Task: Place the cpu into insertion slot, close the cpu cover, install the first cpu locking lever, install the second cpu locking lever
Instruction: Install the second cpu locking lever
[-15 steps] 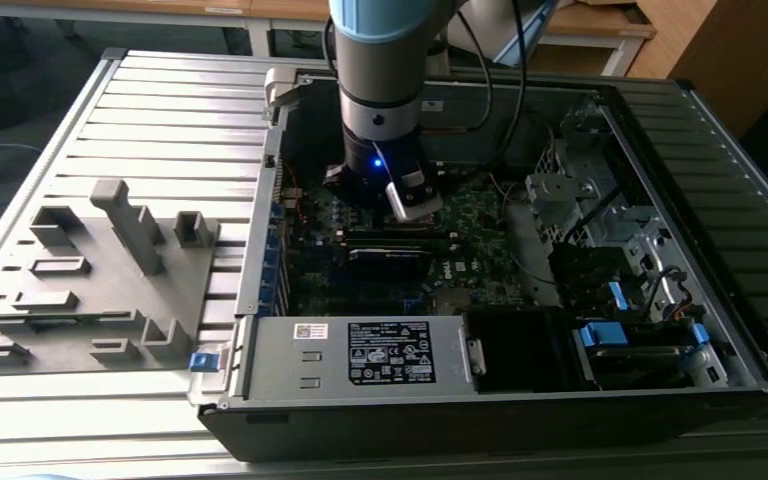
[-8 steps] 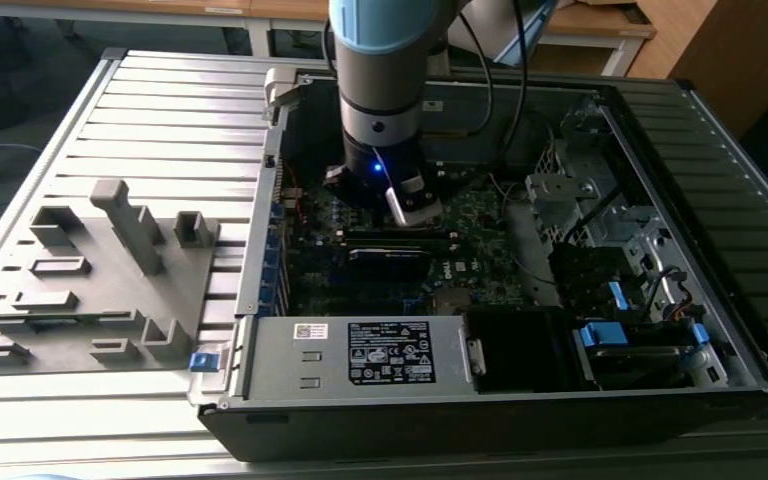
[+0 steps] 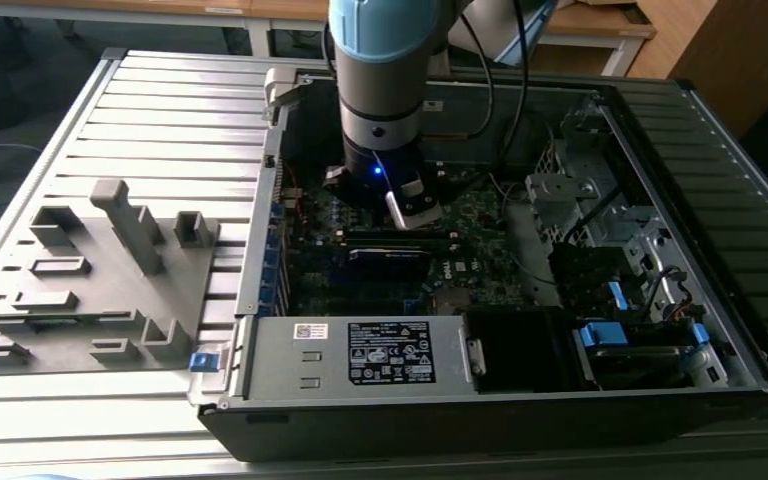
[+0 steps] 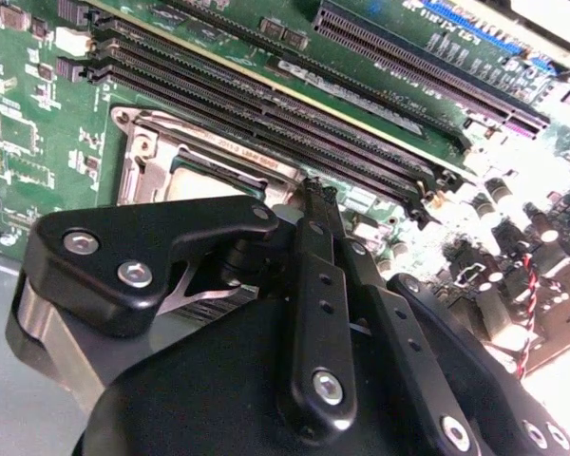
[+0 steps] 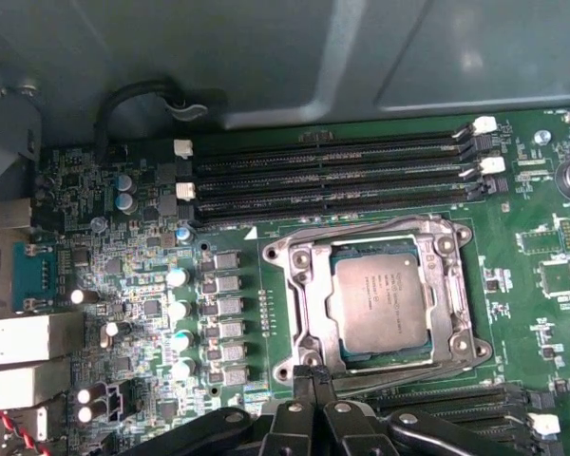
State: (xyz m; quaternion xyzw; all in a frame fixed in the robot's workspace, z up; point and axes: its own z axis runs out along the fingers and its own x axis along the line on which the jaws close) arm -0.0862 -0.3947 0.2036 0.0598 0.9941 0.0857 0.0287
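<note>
Pressing together with nothing between them, the black fingers (image 5: 309, 380) hover just beside the socket's edge in the first wrist view, their tips clenched in both wrist views (image 4: 315, 195). The cpu (image 5: 378, 304) lies flat in the insertion slot (image 5: 294, 256), its silver-grey top exposed inside the metal frame. Memory slots (image 5: 332, 180) run alongside on the green motherboard (image 5: 541, 275). In the exterior view the arm (image 3: 381, 100) reaches into the open computer case (image 3: 491, 400) on the slatted worktop (image 3: 157, 110).
</note>
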